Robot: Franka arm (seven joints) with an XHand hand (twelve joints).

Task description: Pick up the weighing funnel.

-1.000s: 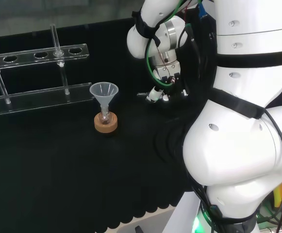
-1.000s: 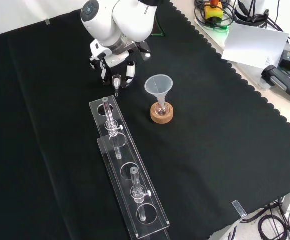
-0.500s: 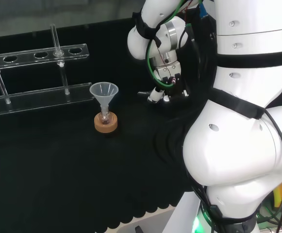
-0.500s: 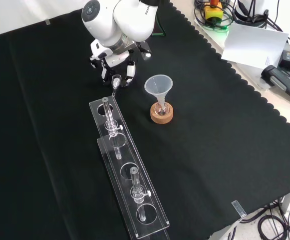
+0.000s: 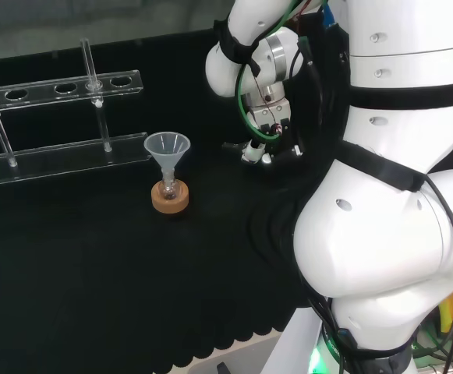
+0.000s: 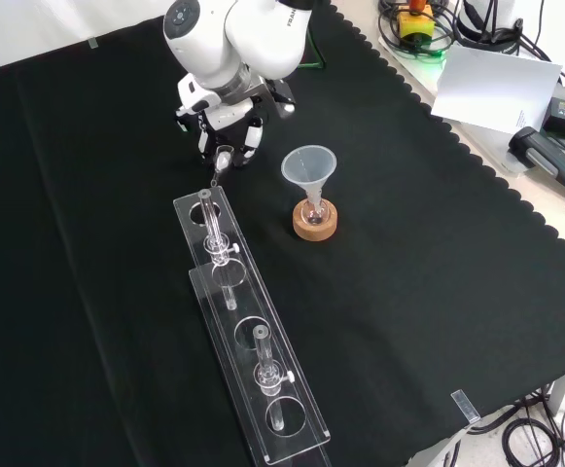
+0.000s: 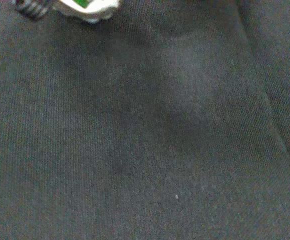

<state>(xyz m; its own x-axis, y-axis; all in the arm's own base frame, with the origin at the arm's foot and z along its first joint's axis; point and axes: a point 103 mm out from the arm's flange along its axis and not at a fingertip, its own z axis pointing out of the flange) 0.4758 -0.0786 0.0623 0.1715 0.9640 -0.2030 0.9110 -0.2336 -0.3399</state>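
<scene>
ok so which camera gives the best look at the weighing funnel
The front view: the weighing funnel sits between the fingers of the hand, its clear cup up and its stem slanting down. In the head view just a thin bit pokes out left of the hand. The wrist view gives cloth and a blurred edge of the hand.

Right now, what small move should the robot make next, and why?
Probably lift the hand straight up a little. It seems closed around the weighing funnel, whose stem points down near the cloth and the end of the clear rack; rising should clear both.
</scene>
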